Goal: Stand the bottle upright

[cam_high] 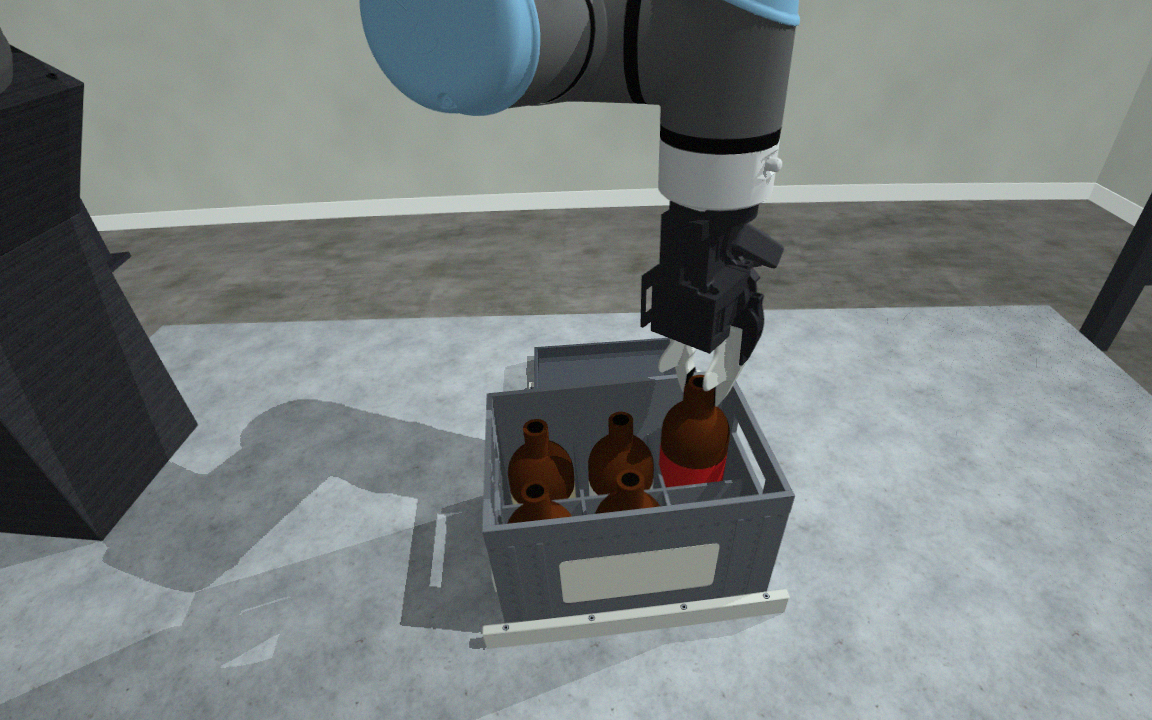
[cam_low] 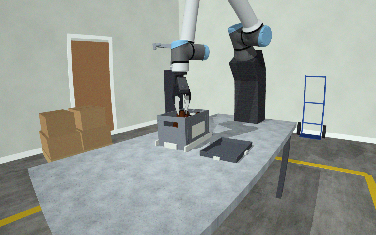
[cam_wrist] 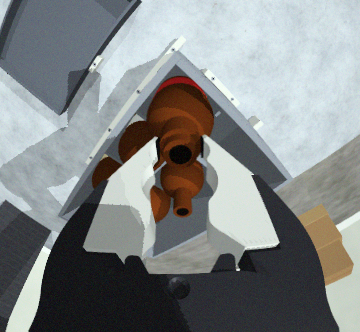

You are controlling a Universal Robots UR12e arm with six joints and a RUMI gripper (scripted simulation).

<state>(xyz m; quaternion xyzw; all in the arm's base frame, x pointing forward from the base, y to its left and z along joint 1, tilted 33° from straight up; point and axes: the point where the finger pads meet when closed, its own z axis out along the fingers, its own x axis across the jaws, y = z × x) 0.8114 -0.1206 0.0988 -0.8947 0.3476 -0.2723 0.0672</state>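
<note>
End effector (cam_high: 702, 374) (cam_low: 182, 112) (cam_wrist: 180, 138) gripping red-labelled brown bottle (cam_high: 695, 434) (cam_low: 181, 114) (cam_wrist: 181, 114) by neck, upright, within grey crate (cam_high: 638, 555) (cam_low: 171, 137) (cam_wrist: 176, 61).

Mottled grey table (cam_high: 965, 501) (cam_low: 119, 187) (cam_wrist: 280, 32); crate (cam_high: 634, 523) (cam_low: 171, 131) (cam_wrist: 235, 111), tray (cam_high: 598, 351) (cam_low: 224, 159) (cam_wrist: 55, 37) on it.

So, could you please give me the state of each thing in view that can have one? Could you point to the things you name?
tool (cam_high: 703, 368) (cam_low: 182, 112) (cam_wrist: 180, 138): closed on the red-banded bottle's neck
red-banded bottle (cam_high: 695, 429) (cam_wrist: 181, 112): upright, gripped, partly raised
four other bottles: in the crate
crate (cam_high: 638, 565) (cam_low: 171, 135) (cam_wrist: 122, 117): open-topped
tray (cam_low: 226, 148) (cam_wrist: 60, 32): without a bottle
door (cam_low: 91, 84): shut
</note>
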